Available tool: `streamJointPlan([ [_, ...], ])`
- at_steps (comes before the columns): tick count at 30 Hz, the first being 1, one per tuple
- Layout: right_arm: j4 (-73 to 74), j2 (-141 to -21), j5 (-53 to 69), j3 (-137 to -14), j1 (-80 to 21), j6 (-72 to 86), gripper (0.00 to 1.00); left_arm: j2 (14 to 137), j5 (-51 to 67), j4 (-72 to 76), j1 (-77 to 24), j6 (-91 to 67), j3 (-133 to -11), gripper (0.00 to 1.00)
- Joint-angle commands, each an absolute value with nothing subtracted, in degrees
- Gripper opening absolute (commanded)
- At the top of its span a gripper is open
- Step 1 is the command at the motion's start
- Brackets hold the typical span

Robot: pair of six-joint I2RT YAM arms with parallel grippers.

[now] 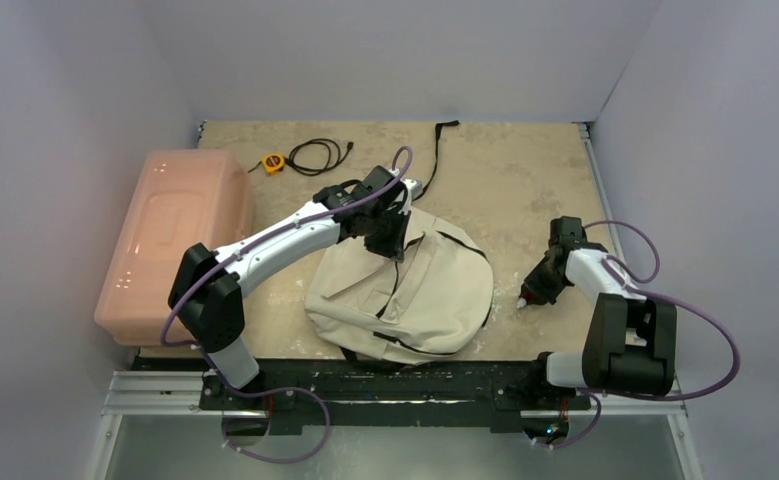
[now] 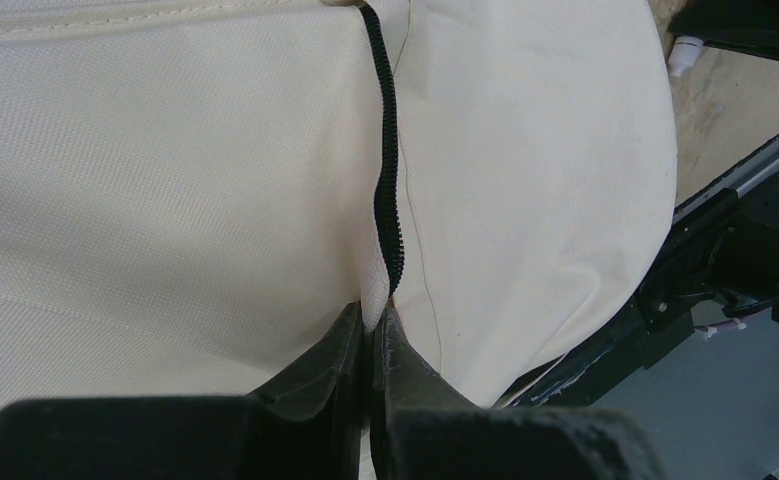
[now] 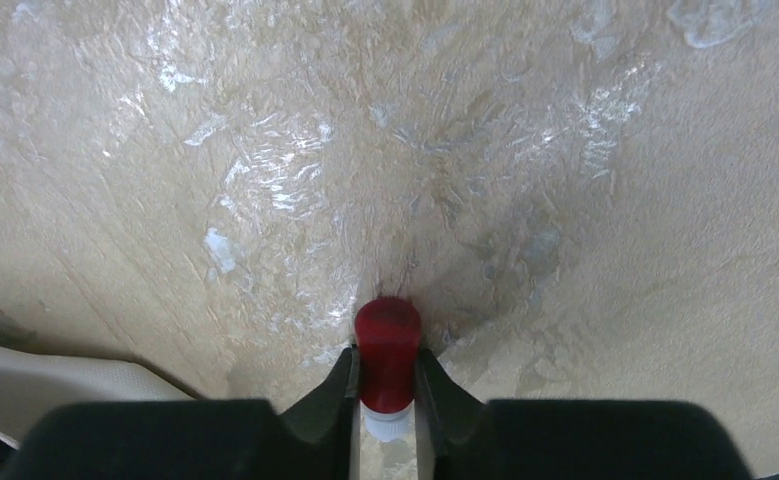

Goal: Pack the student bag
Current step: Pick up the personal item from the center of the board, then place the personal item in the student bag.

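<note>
The student bag (image 1: 405,290), cream canvas with black zipper trim, lies on the table in front of the arm bases. My left gripper (image 1: 390,245) is at its far upper edge. In the left wrist view this gripper (image 2: 377,325) is shut on a fold of cream fabric right beside the black zipper (image 2: 389,180). My right gripper (image 1: 525,298) is low over the table just right of the bag. In the right wrist view it (image 3: 387,375) is shut on a small red-capped white stick (image 3: 387,345), both fingers against the red cap.
A large pink plastic bin (image 1: 170,235) stands at the left. A yellow tape measure (image 1: 274,163) and a coiled black cable (image 1: 320,155) lie at the back. A black strap (image 1: 443,150) trails from the bag toward the back wall. The bag's edge (image 3: 45,385) shows left of the right gripper.
</note>
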State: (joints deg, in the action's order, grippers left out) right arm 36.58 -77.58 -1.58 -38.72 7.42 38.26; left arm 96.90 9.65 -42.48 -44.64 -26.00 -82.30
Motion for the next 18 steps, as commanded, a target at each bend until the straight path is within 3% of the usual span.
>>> streamJointPlan([
  [1, 34.2, -77.8, -2.1, -37.9, 6.4, 38.3, 0.12, 96.5, 11.3, -42.0, -45.4, -26.3, -84.8, 0.00],
  [4, 34.1, -74.5, -0.5, -38.7, 5.8, 37.7, 0.05, 96.2, 11.1, -42.0, -45.4, -26.2, -84.7, 0.00],
  [10, 28.8, -67.1, 14.8, -42.6, 3.5, 33.6, 0.04, 95.8, 11.3, -42.1, -45.4, -26.4, -84.8, 0.00],
  [18, 6.5, -71.3, 29.1, -45.4, -18.6, 44.6, 0.03, 94.9, 8.8, -42.7, -45.3, -25.5, -84.9, 0.00],
])
